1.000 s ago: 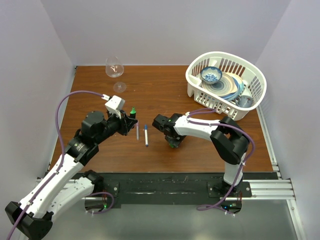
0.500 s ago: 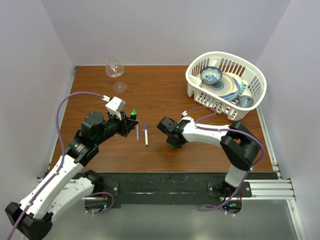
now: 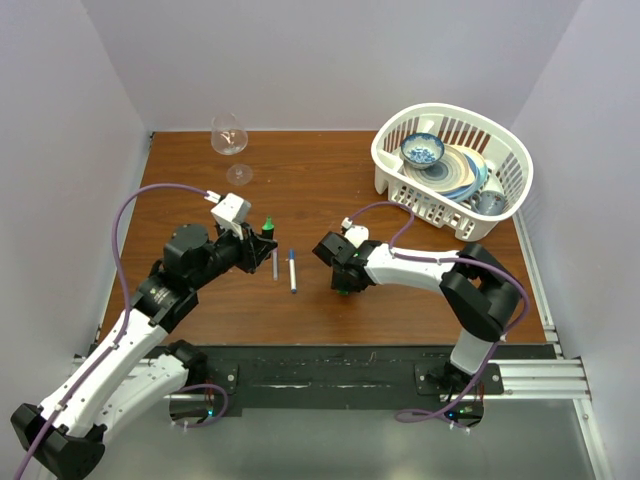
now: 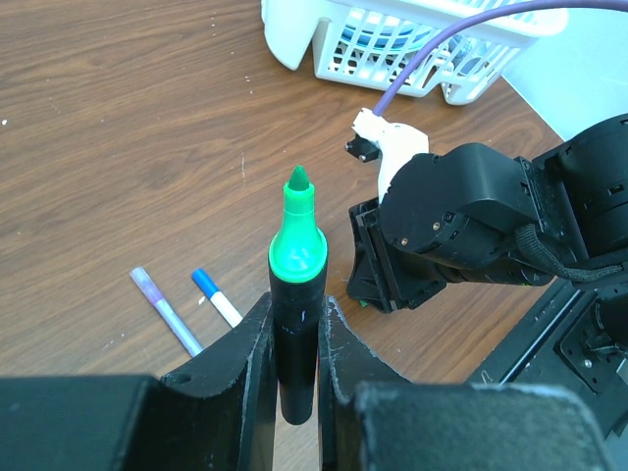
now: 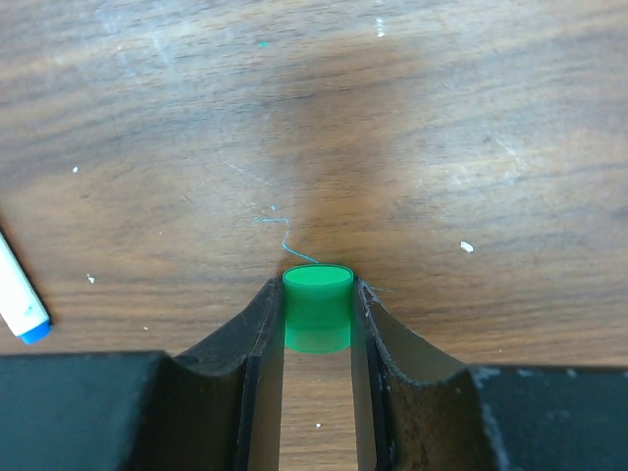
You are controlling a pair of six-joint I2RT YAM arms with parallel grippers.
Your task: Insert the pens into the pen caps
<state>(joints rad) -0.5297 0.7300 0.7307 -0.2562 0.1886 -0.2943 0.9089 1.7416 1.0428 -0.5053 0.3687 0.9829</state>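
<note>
- The green cap (image 5: 317,309) is clamped between the fingers of the right tool (image 5: 317,294), low over the tabletop (image 5: 442,118); whether it touches the wood cannot be told.
- At its 10 o'clock in the top view, the black marker (image 4: 295,294) is clamped in the left tool (image 4: 294,312), green tip exposed.
- Between them the purple pen (image 3: 275,263) and white pen (image 3: 292,270) lie flat and are best left undisturbed.
- Cap mouth and tip should be brought onto one axis before pressing; a tilted approach would likely lever the cap loose.
</note>
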